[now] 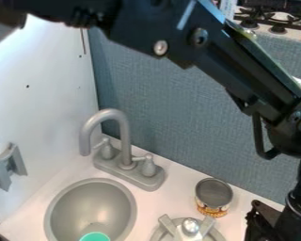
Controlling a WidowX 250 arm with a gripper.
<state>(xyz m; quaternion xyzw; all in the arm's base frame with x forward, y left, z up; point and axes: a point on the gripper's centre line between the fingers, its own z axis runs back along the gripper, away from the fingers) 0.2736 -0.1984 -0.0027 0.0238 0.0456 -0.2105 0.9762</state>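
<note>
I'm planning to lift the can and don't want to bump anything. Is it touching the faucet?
Apart. The camera view shows a strip of white counter between the can and the faucet.

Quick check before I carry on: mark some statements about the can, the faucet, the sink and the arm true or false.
1. The tin can stands upright. True.
2. The faucet has a handle on each side of its spout. True.
3. A teal object is in the sink basin. True.
4. The tin can is inside the sink basin. False: it stands on the white countertop.
5. The faucet's spout curves toward the tin can. False: it curves away from it, toward the white wall panel.
6. The robot arm enters from the bottom edge. False: the robot arm comes in at the top and slopes down to the right edge.
</note>
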